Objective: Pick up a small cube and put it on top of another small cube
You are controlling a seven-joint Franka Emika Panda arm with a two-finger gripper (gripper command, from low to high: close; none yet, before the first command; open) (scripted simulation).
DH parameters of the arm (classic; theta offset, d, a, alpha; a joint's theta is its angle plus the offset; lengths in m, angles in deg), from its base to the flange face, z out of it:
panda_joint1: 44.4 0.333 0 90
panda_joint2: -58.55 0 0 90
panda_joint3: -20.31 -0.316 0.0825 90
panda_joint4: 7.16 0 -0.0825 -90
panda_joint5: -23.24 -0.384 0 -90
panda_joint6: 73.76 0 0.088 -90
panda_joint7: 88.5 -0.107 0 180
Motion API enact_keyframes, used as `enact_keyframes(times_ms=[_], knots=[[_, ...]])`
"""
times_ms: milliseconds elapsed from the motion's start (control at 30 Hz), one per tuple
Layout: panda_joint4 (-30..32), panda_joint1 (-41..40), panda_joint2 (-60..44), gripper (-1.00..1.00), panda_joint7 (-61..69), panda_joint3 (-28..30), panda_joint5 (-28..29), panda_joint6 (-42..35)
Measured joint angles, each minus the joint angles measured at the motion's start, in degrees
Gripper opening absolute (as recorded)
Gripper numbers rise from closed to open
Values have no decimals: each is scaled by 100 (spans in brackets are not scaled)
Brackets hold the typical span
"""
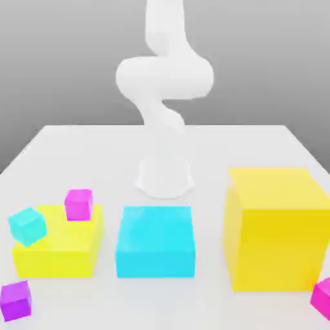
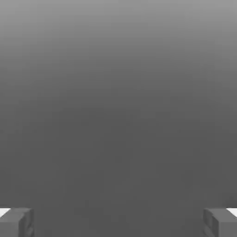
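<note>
A tiny purple-violet small cube [image 1: 15, 300] lies on the white table [image 1: 219, 145] at the front corner on the exterior view's left. A magenta tiny cube [image 1: 78, 204] rests on top of a low yellow block [image 1: 59, 248]. A tiny cyan cube [image 1: 27, 225] leans tilted at that block's left edge. The white arm [image 1: 164, 84] rises from its base at the table's middle and runs up out of the picture. In the hand view my gripper [image 2: 118, 223] is open, its two grey fingertips [image 2: 16, 222] far apart with nothing between them, facing plain grey background.
A cyan block [image 1: 156, 242] stands in front of the arm's base. A tall yellow block [image 1: 277, 229] stands on the exterior view's right. A pinker magenta tiny cube [image 1: 322, 298] sits at the front right edge of the picture.
</note>
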State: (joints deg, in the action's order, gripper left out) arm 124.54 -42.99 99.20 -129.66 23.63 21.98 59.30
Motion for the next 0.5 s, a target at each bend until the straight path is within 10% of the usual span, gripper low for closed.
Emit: enact_keyframes(times_ms=[500], knots=[[-59,533,-3134,0,3203,1855,-1276,749]])
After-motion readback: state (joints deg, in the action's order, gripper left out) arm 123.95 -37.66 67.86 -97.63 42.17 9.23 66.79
